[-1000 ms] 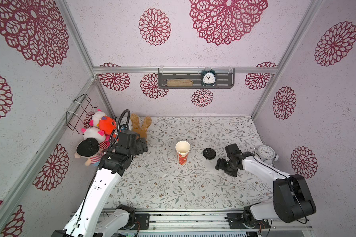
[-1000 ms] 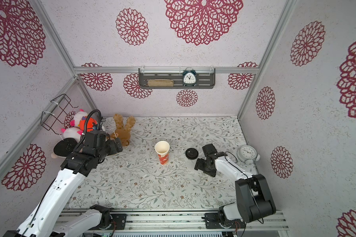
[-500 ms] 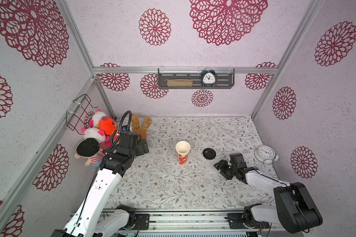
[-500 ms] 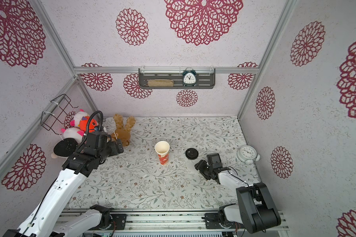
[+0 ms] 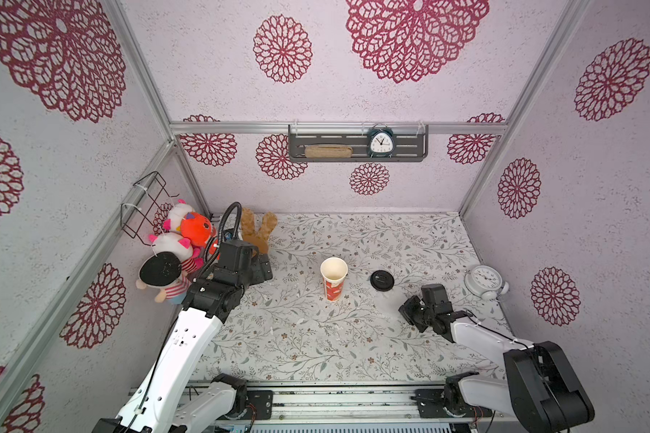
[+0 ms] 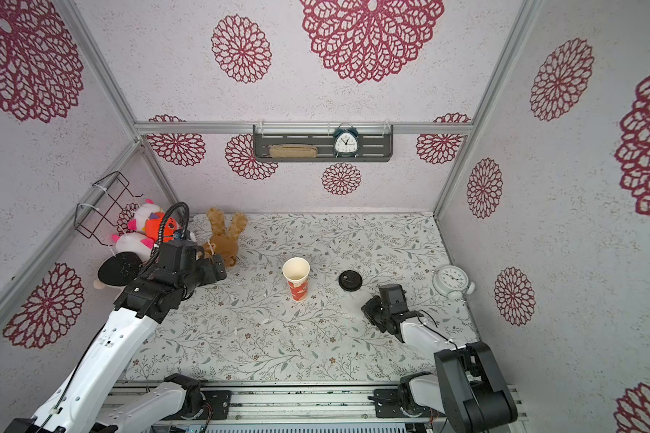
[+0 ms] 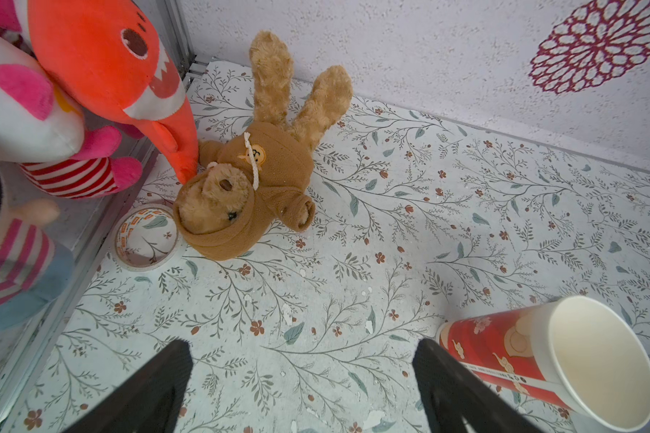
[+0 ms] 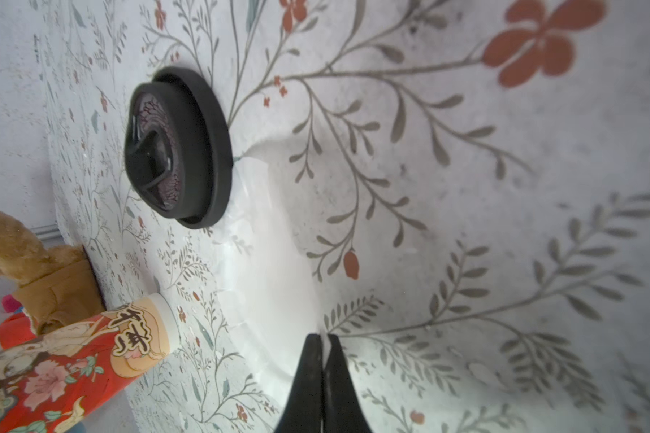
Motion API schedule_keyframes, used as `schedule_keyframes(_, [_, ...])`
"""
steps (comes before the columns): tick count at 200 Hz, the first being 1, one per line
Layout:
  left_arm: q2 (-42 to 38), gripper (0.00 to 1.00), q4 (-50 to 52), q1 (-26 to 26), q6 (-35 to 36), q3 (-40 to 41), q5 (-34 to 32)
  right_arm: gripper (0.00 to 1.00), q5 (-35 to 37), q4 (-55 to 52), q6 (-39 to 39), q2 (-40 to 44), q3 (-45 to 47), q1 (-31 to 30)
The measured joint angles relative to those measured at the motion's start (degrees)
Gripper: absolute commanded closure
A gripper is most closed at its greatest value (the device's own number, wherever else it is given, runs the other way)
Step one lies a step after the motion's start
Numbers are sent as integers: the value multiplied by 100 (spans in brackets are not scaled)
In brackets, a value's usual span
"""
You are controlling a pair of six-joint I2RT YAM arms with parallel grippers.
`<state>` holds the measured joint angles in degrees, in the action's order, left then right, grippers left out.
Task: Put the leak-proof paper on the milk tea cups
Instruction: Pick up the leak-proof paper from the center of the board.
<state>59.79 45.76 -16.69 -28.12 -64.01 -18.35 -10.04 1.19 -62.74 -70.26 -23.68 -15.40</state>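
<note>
**Right fingertips closed on the sheet's edge**

The right gripper point(image 8: 323, 343) lies low over the floral table cover point(image 8: 503, 187). Its black tapered tips are pressed together on the near edge of the leak-proof paper point(image 8: 271, 262), with a pale sliver of it between them. Only this wrist view shows the sheet plainly: round, thin, glossy and half see-through. It lies flat between the tips and the black plastic lid point(image 8: 188, 150). In both top views it is a faint patch.

Beyond the lid, the milk tea cup point(image 5: 333, 279) stands upright, long axis vertical, mouth up. It is smooth paper, cream inside and red-printed below.

The left gripper point(image 7: 301, 345) hangs wide open and empty. Its wrist view alone shows a tape roll point(image 7: 147, 240) against the plush teddy bear point(image 7: 241, 187).
</note>
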Motion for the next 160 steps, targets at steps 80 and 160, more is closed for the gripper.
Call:
schedule_keyframes(80, [-11, 3, 0, -20, 2, 11, -15, 100, 72, -2068, 990, 535, -1543, 0])
schedule_keyframes(160, [-15, 3, -33, -28, 0, 11, 291, 100, -1368, -3442, 2417, 409, -4214, -356])
